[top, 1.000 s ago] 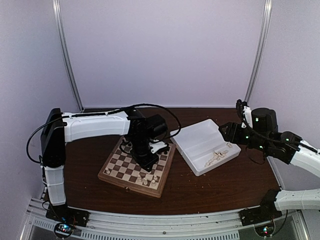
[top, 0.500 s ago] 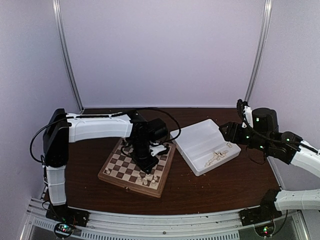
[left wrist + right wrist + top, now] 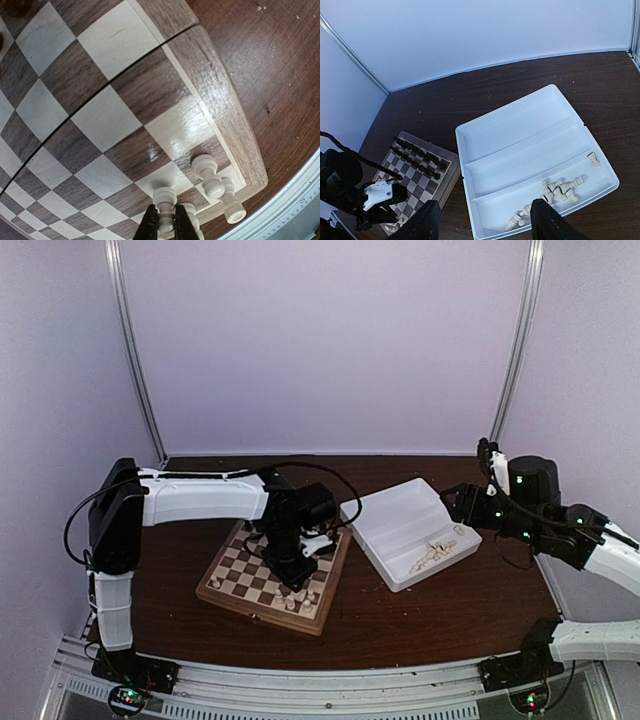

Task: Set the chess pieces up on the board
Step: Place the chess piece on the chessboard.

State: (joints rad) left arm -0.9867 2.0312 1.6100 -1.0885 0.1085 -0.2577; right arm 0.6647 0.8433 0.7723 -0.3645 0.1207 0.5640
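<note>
Placement is in hand — a cream pawn (image 3: pixel 164 196) is pinched by the left gripper (image 3: pixel 165 227) at a corner of the board (image 3: pixel 220 95); upright release is needed next. The right gripper (image 3: pixel 482 222) is held wide, empty.

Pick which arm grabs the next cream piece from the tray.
Right. The right gripper is open, facing loose pieces in the tray; the left gripper is shut on a piece over the board.

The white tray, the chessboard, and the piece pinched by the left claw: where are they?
white tray (image 3: pixel 515 127), right wrist view, floor of its bare far compartment
board (image 3: pixel 240 572), top view, bare squares by its near-left corner
held chess piece (image 3: pixel 164 196), left wrist view, its round head
</note>
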